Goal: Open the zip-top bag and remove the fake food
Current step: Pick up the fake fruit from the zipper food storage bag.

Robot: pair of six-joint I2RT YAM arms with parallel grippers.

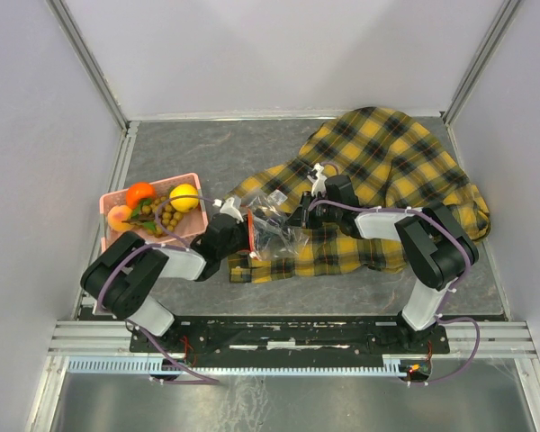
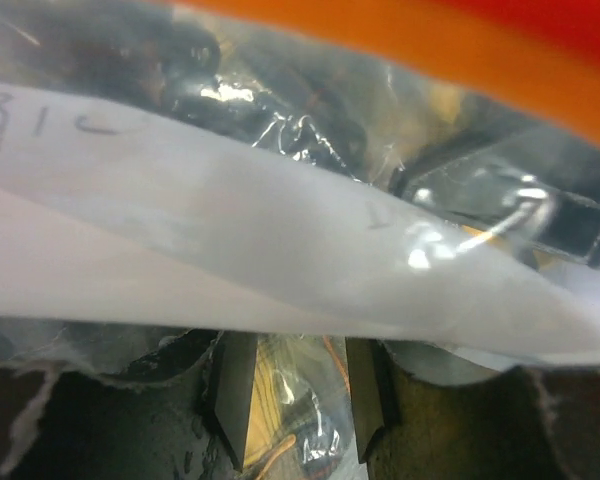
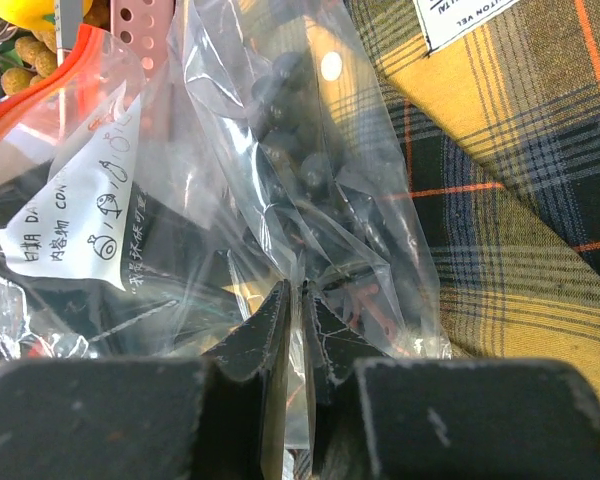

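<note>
Now the zip-top bag [image 1: 274, 236] lies mid-table on the plaid cloth [image 1: 387, 162], with dark berries [image 3: 280, 110] inside. The right gripper [image 3: 296, 292] pinches its clear film, jaws narrow. The left gripper [image 2: 300, 360], at the red strip, stands parted around film.

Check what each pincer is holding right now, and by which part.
Right pincer grips the zip-top bag by a fold of its clear film. Left pincer stands open, with bag film between its spread fingers and no apparent hold.

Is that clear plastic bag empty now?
No, a cluster of dark berries shows through the plastic inside the clear bag in the right wrist view.
</note>
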